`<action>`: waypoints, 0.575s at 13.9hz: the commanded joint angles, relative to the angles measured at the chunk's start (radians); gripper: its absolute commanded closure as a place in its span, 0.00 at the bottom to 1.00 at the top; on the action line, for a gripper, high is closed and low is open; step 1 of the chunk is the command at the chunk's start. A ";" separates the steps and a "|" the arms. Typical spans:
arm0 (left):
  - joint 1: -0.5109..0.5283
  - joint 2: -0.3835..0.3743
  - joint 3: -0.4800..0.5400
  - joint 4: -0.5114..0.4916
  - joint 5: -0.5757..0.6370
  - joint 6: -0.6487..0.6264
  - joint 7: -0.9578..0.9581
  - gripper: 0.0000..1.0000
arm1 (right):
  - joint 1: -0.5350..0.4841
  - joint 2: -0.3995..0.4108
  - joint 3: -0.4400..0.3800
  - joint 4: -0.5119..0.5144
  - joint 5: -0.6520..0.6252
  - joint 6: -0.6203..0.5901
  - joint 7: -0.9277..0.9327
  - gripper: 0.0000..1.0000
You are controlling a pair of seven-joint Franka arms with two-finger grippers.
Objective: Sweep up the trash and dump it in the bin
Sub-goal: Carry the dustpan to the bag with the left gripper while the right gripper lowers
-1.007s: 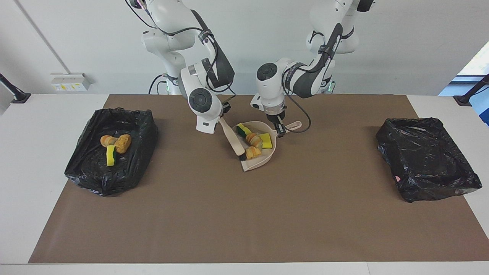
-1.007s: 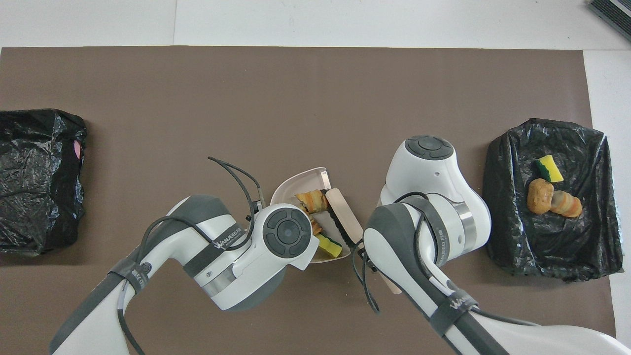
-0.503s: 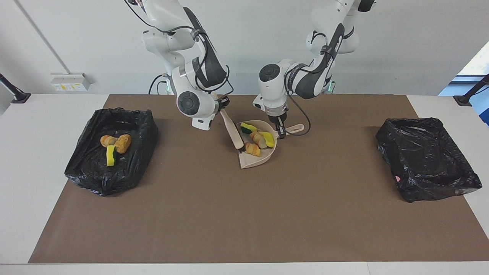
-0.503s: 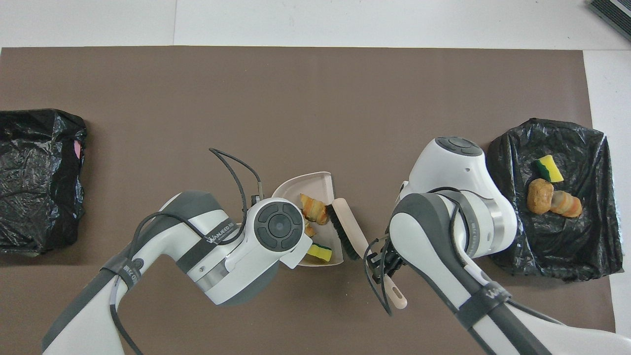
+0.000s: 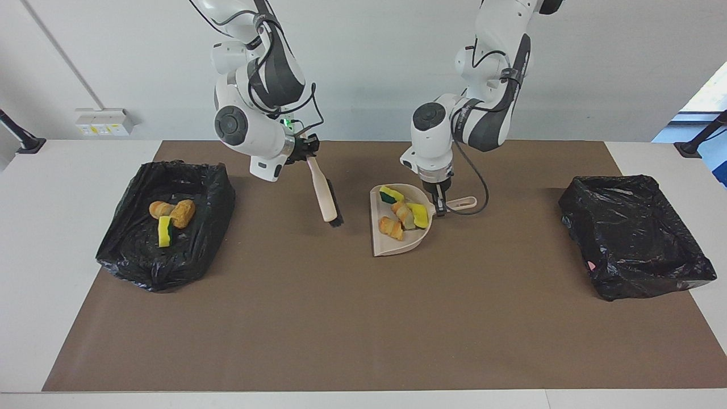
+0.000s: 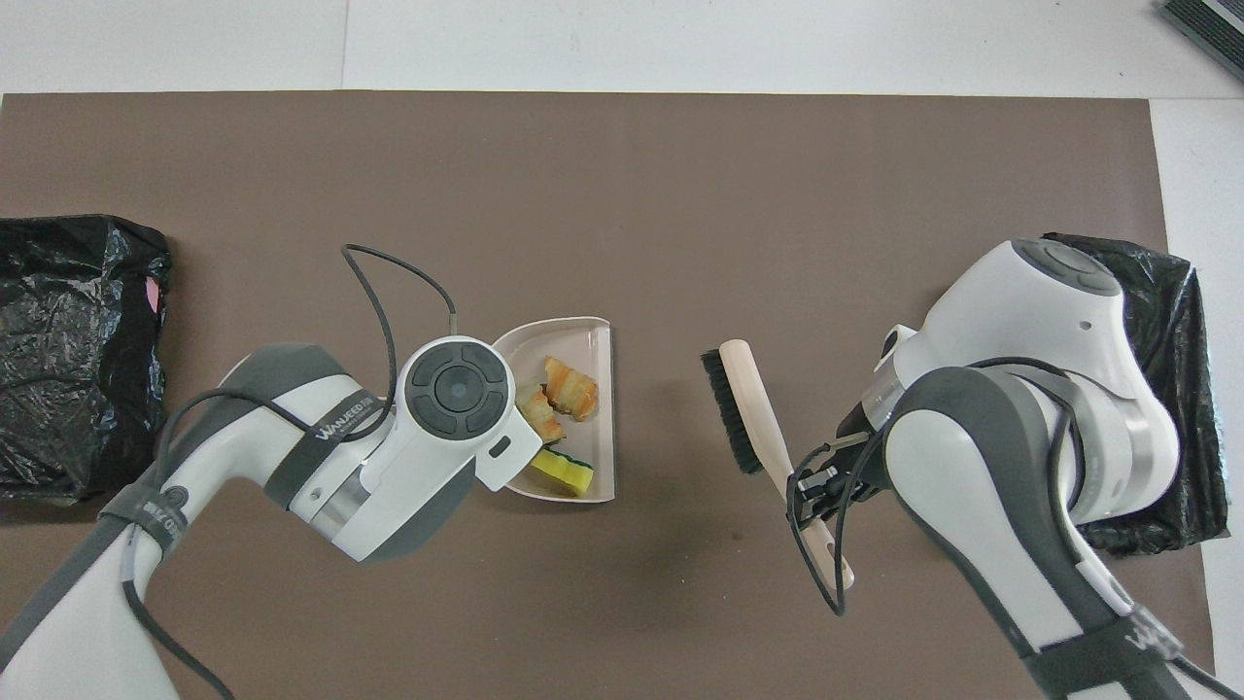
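Facing view: a brown mat (image 5: 363, 318) is spread over the white table (image 5: 68, 187), and a black-lined bin is set at each end. The bin toward the right arm's end (image 5: 164, 224) is seen to contain three bits of trash (image 5: 170, 218): two bread-like pieces and a yellow-and-green sponge piece. The bin toward the left arm's end (image 5: 636, 236) is seen with no such pieces in it. Near the middle of the mat, a beige dustpan (image 5: 397, 241) is held by its handle, around which the left gripper (image 5: 438, 205) is pinched; the pan is tilted, mouth end lowest, and whether it touches the mat cannot be told. Four more bits of trash (image 5: 404, 215) are carried in the pan: two sponge pieces and two striped bread-like pieces. A beige brush (image 5: 325, 196) is clamped at its handle by the right gripper (image 5: 304, 152) and is hung over the mat between the dustpan and the bin toward the right arm's end, bristle end down and apart from the pan. In the overhead view, the brush (image 6: 753, 423) and dustpan (image 6: 593, 486) are shown well apart.
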 commanded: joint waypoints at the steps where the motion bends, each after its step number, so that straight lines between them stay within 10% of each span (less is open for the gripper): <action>1: 0.002 -0.092 0.054 -0.026 0.001 0.004 0.111 1.00 | -0.013 -0.029 0.007 -0.012 -0.055 0.018 0.151 1.00; 8: -0.001 -0.239 0.349 -0.028 -0.076 -0.051 0.429 1.00 | 0.228 -0.120 0.019 -0.104 -0.118 0.149 0.501 1.00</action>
